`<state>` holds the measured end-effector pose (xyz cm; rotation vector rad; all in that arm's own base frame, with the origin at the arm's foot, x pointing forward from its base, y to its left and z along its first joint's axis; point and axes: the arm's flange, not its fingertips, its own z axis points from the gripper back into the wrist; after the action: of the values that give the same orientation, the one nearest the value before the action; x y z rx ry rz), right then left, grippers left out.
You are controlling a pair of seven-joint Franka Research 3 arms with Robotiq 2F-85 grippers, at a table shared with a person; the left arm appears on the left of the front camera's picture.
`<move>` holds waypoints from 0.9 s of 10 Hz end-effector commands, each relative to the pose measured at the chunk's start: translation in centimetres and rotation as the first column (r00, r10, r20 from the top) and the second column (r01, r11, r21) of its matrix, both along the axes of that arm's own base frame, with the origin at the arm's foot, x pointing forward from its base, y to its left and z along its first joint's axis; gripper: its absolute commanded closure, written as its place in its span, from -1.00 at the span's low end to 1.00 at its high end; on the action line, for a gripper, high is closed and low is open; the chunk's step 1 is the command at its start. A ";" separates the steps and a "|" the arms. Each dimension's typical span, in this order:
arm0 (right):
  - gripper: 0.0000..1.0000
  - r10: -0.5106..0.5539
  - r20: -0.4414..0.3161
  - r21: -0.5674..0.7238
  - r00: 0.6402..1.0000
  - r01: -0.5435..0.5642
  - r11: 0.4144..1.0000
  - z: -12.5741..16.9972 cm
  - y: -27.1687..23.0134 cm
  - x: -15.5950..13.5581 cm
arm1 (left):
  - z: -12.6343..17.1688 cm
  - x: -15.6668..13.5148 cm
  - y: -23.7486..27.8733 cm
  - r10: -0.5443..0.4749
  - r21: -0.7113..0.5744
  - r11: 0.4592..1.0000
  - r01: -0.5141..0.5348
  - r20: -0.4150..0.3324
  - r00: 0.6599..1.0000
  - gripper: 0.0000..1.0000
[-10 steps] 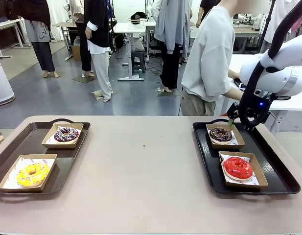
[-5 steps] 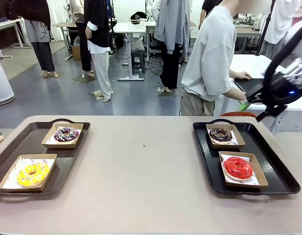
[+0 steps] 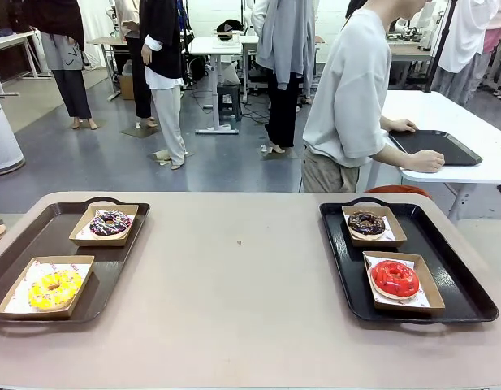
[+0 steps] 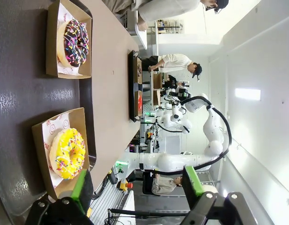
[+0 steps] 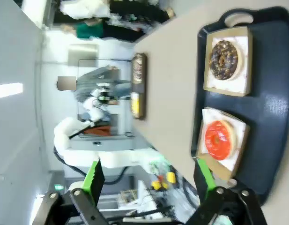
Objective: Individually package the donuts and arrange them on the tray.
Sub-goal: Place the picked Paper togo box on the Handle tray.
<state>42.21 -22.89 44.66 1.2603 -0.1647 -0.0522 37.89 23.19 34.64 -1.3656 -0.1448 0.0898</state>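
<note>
Two black trays lie on the tan table. On the left tray point(image 3: 39, 244) are the dark purple sprinkled donut point(image 3: 110, 222) point(image 4: 75, 42) and the yellow sprinkled donut point(image 3: 53, 288) point(image 4: 67, 153), each in a brown cardboard boat. The right tray point(image 3: 453, 268) holds the chocolate donut point(image 3: 366, 222) point(image 5: 225, 58) and the glossy red donut point(image 3: 394, 278) point(image 5: 219, 139), also in boats. My left gripper point(image 4: 137, 187) hangs open above the left tray's near end, by the yellow donut. High up, off to the right of the right tray, my right gripper point(image 5: 149, 176) is open with nothing in it.
A person in a grey top point(image 3: 347, 97) stands beyond the table's far edge, hands on a black tray point(image 3: 437, 146) on a white side table. The tan tabletop point(image 3: 234, 276) stretches bare between the two trays. Other people stand farther back.
My right arm, which hovered over the far right corner of the right tray, has swung up and to the right, out of the front view. The donuts have not moved.
</note>
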 end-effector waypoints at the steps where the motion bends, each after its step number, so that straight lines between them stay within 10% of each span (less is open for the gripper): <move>1: -1.00 -0.009 -0.004 0.135 1.000 0.010 0.991 -3.4 -2.6 1.8 | 0.2 0.0 0.1 -0.011 -0.002 1.000 0.011 0.005 1.000 -1.00; 9: -1.00 -0.012 -0.038 0.166 0.999 0.018 0.986 -8.0 -4.2 0.5 | 0.2 0.0 0.1 -0.011 -0.002 1.000 0.011 0.005 1.000 -1.00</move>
<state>42.91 -27.37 36.33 1.4270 -0.1474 -0.0864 37.92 23.20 34.66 -1.3657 -0.1445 0.0890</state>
